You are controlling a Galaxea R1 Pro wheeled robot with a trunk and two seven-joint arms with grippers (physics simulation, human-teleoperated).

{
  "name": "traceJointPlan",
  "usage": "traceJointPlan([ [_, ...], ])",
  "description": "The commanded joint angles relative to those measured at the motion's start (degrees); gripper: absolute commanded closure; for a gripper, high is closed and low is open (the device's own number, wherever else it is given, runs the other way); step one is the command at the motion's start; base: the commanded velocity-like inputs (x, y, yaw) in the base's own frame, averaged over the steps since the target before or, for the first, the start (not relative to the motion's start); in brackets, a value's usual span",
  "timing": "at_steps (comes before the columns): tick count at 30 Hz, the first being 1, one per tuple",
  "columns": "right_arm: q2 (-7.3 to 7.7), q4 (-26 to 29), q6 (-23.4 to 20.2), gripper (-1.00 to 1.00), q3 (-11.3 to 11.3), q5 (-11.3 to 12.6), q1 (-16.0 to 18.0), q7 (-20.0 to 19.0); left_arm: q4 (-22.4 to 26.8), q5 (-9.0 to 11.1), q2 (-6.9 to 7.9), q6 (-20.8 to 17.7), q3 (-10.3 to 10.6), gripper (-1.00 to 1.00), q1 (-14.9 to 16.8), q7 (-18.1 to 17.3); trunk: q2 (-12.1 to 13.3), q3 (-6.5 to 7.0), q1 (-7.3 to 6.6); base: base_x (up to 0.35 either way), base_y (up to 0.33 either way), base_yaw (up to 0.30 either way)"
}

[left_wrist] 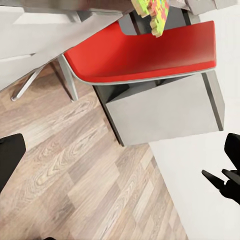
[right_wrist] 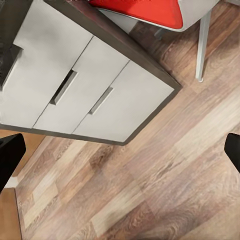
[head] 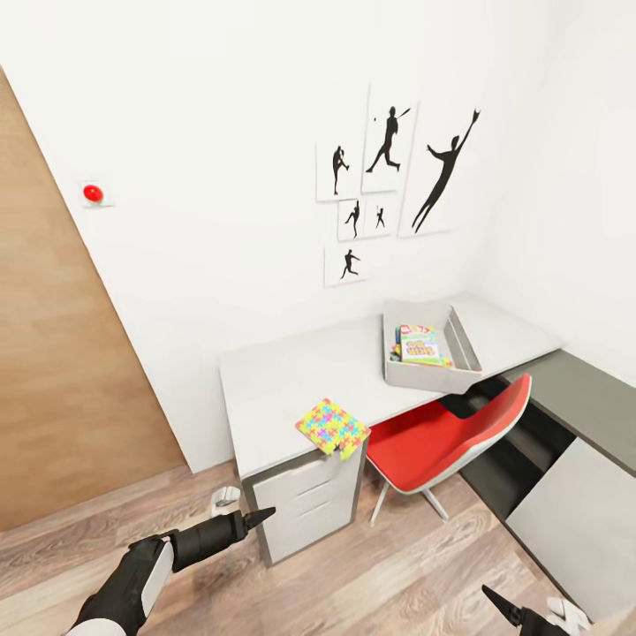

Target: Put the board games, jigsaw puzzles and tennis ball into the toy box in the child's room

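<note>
Left pincer [head: 256,516], open and empty, hangs below the jigsaw puzzle [head: 332,427].

A pale grey drawer cabinet with a dark frame [right_wrist: 75,85] stands on a brown wood-plank floor [right_wrist: 150,190]; 3 drawer fronts show, all of them with slim recessed handles. Beside the cabinet sits the red seat of a chair with a light grey shell [right_wrist: 145,11], and 1 thin grey metal chair leg [right_wrist: 202,47] reaches the floor. The right gripper's 2 black fingertips [right_wrist: 11,156] stand wide apart at opposite edges, with nothing between them.
</note>
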State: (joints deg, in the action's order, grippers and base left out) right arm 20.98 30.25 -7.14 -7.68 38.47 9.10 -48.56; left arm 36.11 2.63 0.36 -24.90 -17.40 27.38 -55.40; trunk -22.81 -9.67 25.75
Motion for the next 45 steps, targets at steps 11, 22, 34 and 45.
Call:
traceJointPlan([
  [11,0.09,0.0,-0.6,-1.0,-0.1,0.6,0.1,-0.2,0.0,0.3,-0.01,-0.6,-0.1,-1.0,0.0,-0.1,-0.1,0.94,0.03,0.0,0.0,0.0],
  [22,0.03,0.0,-0.6,-1.0,-0.1,0.6,0.1,-0.2,0.0,0.3,0.04,-0.7,-0.1,-1.0,0.0,-0.1,-0.1,1.14,0.03,0.0,0.0,0.0],
  [34,0.48,0.3,-0.9,-1.0,0.0,0.6,-0.1,-2.0,0.4,0.3,0.25,-1.5,-0.1,-1.0,0.1,-0.1,-0.9,1.08,0.47,0.0,0.0,-0.02],
  [45,3.8,1.4,-12.8,-1.0,-0.9,1.5,0.7,-22.7,1.6,0.3,0.64,-5.8,-0.2,-1.0,0.3,-0.1,-5.3,0.03,2.89,0.0,0.0,-0.128],
])
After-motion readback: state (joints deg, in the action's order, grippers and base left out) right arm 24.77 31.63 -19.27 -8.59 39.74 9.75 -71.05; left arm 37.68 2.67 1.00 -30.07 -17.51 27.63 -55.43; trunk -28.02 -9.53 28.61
